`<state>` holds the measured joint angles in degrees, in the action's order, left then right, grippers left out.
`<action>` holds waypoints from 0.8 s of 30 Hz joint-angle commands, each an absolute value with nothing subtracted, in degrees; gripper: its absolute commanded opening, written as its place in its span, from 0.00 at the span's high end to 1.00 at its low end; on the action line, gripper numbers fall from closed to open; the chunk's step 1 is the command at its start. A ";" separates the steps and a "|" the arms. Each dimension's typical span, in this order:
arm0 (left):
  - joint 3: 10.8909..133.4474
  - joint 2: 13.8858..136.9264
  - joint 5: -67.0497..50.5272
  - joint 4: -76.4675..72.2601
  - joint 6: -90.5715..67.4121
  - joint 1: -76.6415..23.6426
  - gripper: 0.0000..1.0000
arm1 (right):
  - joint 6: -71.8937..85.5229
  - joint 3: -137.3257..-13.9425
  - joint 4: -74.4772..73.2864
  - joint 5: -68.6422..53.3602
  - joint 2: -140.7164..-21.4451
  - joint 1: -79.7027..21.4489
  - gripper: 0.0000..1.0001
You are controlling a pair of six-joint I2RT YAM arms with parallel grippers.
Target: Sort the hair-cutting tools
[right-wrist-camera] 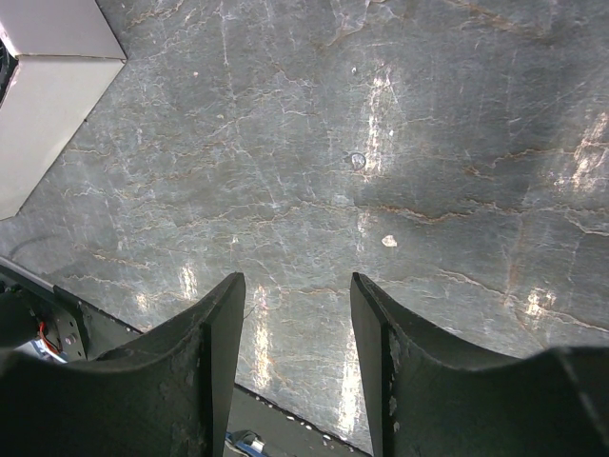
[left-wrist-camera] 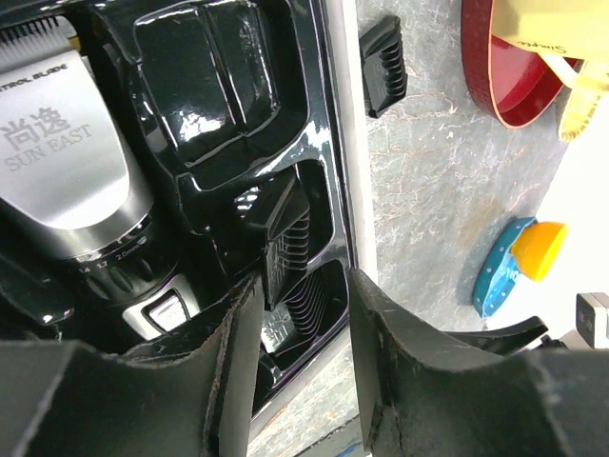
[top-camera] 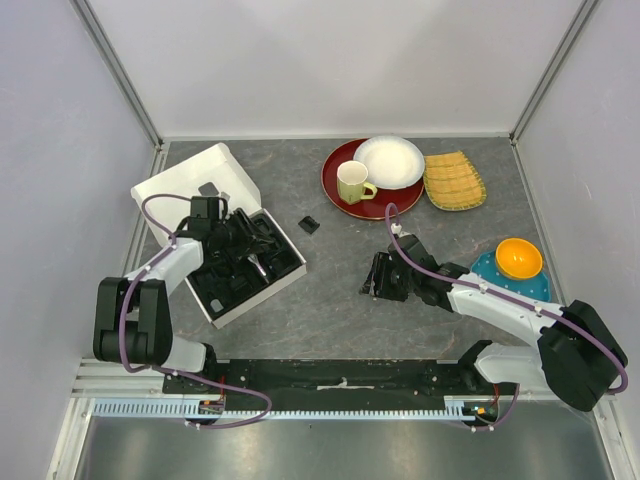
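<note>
Bench (top-camera: pixel 330 300): grey, stone-patterned top. Reference is the red plate (top-camera: pixel 385 208), at the far side.
- Woven yellow mat (top-camera: pixel 455 180): just right of the plate.
- Small black comb guard (top-camera: pixel 310 225): lying alone, near the plate's left front.
- White box (top-camera: pixel 262 298), lid open: well left of the plate.
- Teal plate (top-camera: pixel 490 268): right of the plate and nearer the arms.

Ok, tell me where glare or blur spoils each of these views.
Left wrist: bright glare patches on the glossy black tray, near fingers soft, clipper lettering sharp. Right wrist: pale reflection streaks on the table, fingers dark. Top external: even light, no strong glare, all sharp.
</note>
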<state>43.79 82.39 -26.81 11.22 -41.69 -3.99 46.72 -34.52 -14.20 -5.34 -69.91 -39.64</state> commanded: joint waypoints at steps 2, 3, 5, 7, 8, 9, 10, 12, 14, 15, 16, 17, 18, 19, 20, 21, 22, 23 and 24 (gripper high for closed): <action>45.09 80.07 -23.12 14.32 -40.25 -3.96 0.55 | 47.29 -34.01 -13.18 -5.27 -68.73 -39.64 0.44; 45.00 79.81 -22.85 14.24 -40.17 -3.87 0.57 | 47.46 -34.01 -13.18 -5.19 -68.73 -39.64 0.44; 44.65 79.80 -22.41 14.15 -40.17 -3.96 0.63 | 47.46 -33.93 -13.18 -5.19 -68.73 -39.64 0.44; 44.21 80.07 -22.67 13.27 -40.51 -3.87 0.67 | 47.55 -33.84 -13.18 -5.01 -68.82 -39.64 0.44; 44.12 80.42 -22.85 13.01 -40.60 -3.95 0.70 | 47.46 -33.84 -13.18 -5.01 -68.73 -39.55 0.44; 43.95 80.68 -22.85 12.31 -40.78 -3.87 0.72 | 47.55 -33.84 -13.18 -4.92 -68.73 -39.64 0.44; 43.60 81.03 -23.03 11.96 -41.04 -3.95 0.74 | 47.55 -33.84 -13.18 -4.92 -68.73 -39.73 0.44; 43.33 81.82 -23.29 11.34 -41.39 -3.96 0.78 | 47.64 -33.92 -13.18 -4.83 -68.73 -39.73 0.44; 42.89 82.61 -23.55 10.46 -41.84 -3.96 0.81 | 47.64 -33.75 -13.18 -4.83 -68.73 -39.64 0.44; 42.72 82.88 -23.55 10.28 -41.92 -3.96 0.82 | 47.64 -33.66 -13.18 -4.83 -68.73 -39.64 0.44; 42.45 83.05 -23.64 9.76 -42.10 -3.96 0.83 | 47.72 -33.58 -13.18 -4.83 -68.73 -39.64 0.44; 42.45 83.40 -23.73 9.67 -42.10 -3.96 0.83 | 47.72 -33.57 -13.18 -4.75 -68.73 -39.64 0.44; 42.45 83.93 -23.64 9.75 -42.19 -3.96 0.84 | 47.72 -33.57 -13.18 -4.75 -68.82 -39.64 0.44; 42.28 84.28 -23.82 9.58 -42.19 -3.96 0.85 | 47.81 -33.49 -13.27 -4.75 -68.73 -39.64 0.44; 42.19 84.46 -23.73 9.67 -42.19 -3.96 0.85 | 47.90 -33.49 -13.10 -4.66 -68.64 -39.64 0.44; 42.10 84.72 -23.64 9.58 -42.19 -3.96 0.85 | 47.90 -33.40 -13.18 -4.66 -68.73 -39.64 0.44; 41.93 84.64 -23.03 9.75 -42.36 -3.96 0.85 | 47.90 -33.40 -13.18 -4.66 -68.64 -39.64 0.44; 41.84 84.55 -22.68 9.84 -42.36 -3.96 0.85 | 47.99 -33.40 -13.18 -4.57 -68.64 -39.64 0.45; 41.57 84.12 -22.41 9.93 -42.45 -3.96 0.85 | 48.08 -33.40 -13.27 -4.48 -68.73 -39.64 0.45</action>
<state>42.59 84.18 -23.83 11.51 -41.71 -3.95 47.31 -34.09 -14.22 -5.30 -69.91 -39.62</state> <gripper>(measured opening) 0.152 0.556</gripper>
